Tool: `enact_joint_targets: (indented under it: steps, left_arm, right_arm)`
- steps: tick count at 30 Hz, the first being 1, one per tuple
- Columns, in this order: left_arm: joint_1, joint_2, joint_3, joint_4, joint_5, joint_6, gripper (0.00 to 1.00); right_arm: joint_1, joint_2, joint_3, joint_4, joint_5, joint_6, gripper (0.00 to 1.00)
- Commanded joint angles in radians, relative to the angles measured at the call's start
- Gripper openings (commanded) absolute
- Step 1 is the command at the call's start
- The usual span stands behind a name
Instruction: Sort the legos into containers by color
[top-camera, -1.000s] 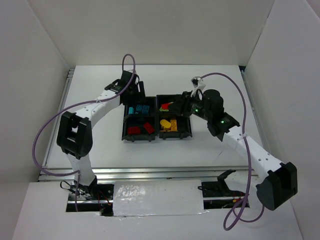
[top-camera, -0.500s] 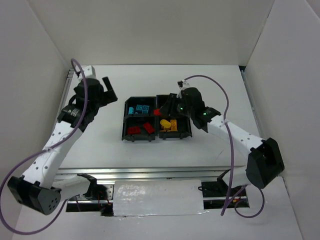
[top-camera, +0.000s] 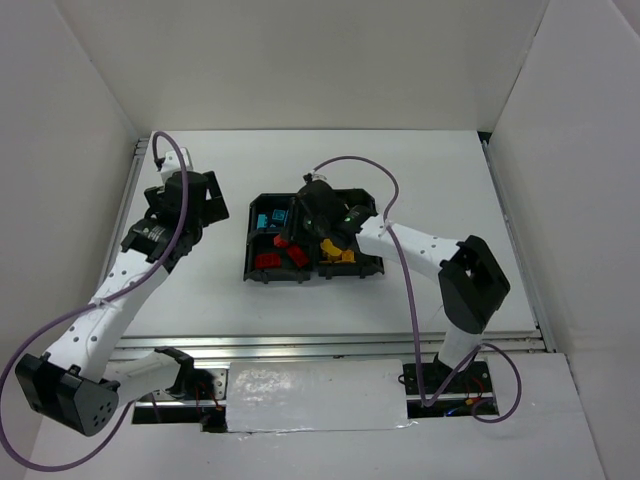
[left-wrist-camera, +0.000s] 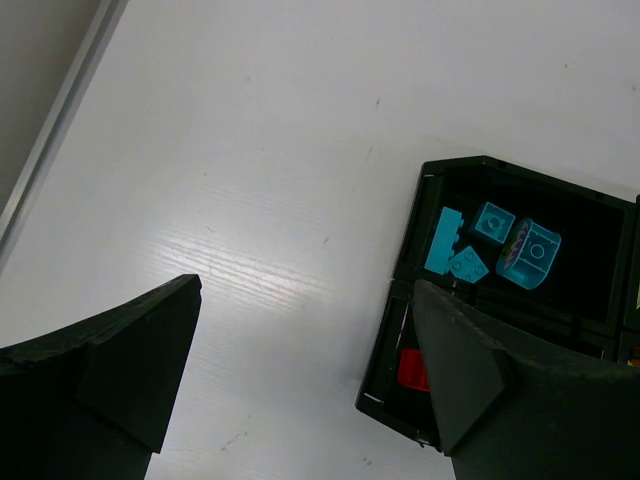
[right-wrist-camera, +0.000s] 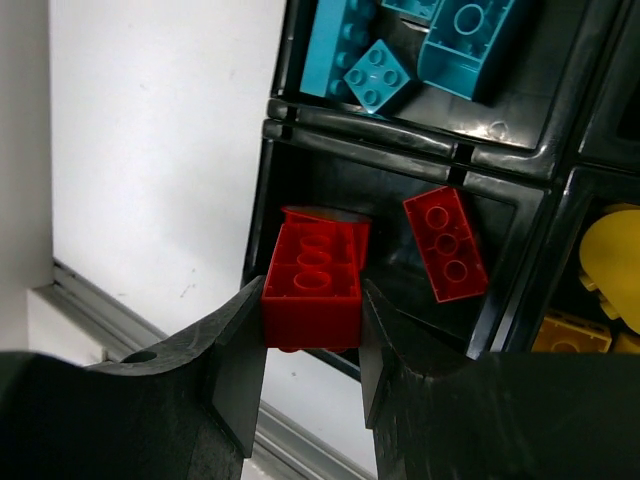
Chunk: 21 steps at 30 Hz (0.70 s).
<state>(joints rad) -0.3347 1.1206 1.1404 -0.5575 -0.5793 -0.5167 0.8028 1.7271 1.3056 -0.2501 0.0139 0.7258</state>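
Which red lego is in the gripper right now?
The red brick clamped in the right gripper; the other two red bricks lie loose in their compartment.

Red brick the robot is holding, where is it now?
In the right wrist view, the red brick is pinched in the right gripper, over the tray's near-left compartment holding other red bricks, beside the cyan ones.

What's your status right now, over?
Right gripper shut on red brick, over red compartment. Left gripper open, empty, left of tray. Nothing blocking the drop.
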Motion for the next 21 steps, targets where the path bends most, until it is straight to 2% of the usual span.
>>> enact_joint_targets:
  steps: [1, 21]
  left_arm:
    - [-0.009, -0.047, 0.001, 0.021, -0.070, 0.024, 0.99]
    - [0.011, -0.053, -0.039, 0.064, -0.025, 0.003, 1.00]
  right_arm:
    - [0.015, 0.017, 0.067, -0.070, 0.072, 0.017, 0.00]
    - [0.032, -0.038, 0.014, -0.060, 0.087, 0.006, 0.00]
